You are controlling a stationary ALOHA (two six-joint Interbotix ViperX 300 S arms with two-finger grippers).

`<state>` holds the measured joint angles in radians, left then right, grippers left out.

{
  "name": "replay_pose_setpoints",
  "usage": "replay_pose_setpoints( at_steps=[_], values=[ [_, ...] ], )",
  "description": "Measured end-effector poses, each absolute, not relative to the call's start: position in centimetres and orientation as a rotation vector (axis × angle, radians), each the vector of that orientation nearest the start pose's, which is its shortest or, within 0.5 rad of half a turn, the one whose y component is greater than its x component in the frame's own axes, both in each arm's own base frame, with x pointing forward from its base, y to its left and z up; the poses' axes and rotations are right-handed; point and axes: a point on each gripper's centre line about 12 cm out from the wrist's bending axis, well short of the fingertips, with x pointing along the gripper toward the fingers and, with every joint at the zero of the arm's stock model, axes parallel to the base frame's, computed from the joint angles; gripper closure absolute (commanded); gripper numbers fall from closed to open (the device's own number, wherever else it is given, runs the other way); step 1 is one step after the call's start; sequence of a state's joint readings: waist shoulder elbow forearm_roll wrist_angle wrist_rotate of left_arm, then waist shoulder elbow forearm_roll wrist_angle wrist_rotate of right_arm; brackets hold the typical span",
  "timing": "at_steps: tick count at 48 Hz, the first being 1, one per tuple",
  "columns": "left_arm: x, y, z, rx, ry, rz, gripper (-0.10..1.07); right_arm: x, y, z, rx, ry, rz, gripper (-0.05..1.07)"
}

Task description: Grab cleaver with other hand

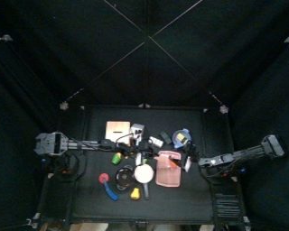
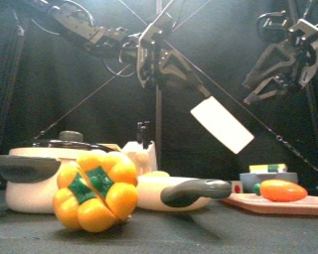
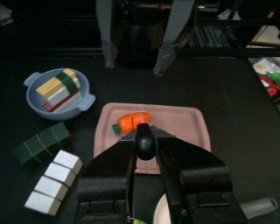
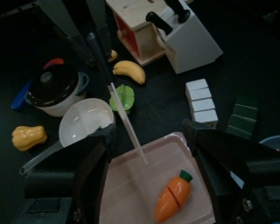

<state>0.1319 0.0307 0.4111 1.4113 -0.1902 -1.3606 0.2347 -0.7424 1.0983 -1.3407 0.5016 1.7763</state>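
The cleaver [image 2: 225, 125] hangs in the air, its white blade slanting down to the right over the middle of the table. My left gripper [image 2: 154, 42] grips its black handle [image 3: 143, 136] and holds it above the pink cutting board [image 3: 184, 128]. In the right wrist view the blade [image 4: 125, 127] shows edge-on as a thin pale line. My right gripper [image 4: 150, 142] is open and empty, above the board's right side and apart from the cleaver. In the top view the left gripper [image 1: 137, 143] is at the table's middle and the right gripper [image 1: 209, 164] at its right.
A carrot [image 3: 132, 122] lies on the board. A yellow pepper [image 2: 95, 190], a white pot [image 2: 40, 167] and a white ladle [image 2: 175, 190] stand at the front. A knife block [image 4: 184, 35], a blue bowl [image 3: 59, 93] and green and white blocks [image 3: 52, 171] are nearby.
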Motion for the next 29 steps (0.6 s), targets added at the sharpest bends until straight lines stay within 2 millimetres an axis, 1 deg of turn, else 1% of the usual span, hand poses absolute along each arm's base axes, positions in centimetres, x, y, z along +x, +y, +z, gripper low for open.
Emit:
replay_pose_setpoints(
  at_steps=[9,15,19,22,25,29],
  values=[
    [44.8,3.7,25.8,-0.042,0.343,-0.157,0.42,21.9,-0.4,23.5,0.321,0.385,-0.351,0.09],
    [45.0,4.5,25.9,-0.075,0.276,-0.197,0.42,21.9,-0.4,23.2,0.327,0.396,-0.355,0.09],
    [44.9,5.2,25.7,-0.096,0.212,-0.217,0.42,21.9,-0.4,23.2,0.334,0.397,-0.356,0.09],
    [44.7,5.7,25.3,-0.1,0.153,-0.216,0.42,21.9,-0.4,23.2,0.336,0.399,-0.355,0.09],
    [44.3,6.0,25.0,-0.107,0.106,-0.199,0.42,21.8,-0.4,23.3,0.339,0.396,-0.356,0.09],
    [43.6,6.3,24.4,-0.074,0.046,-0.157,0.42,21.7,-0.4,23.5,0.344,0.385,-0.353,0.09]
  ],
)
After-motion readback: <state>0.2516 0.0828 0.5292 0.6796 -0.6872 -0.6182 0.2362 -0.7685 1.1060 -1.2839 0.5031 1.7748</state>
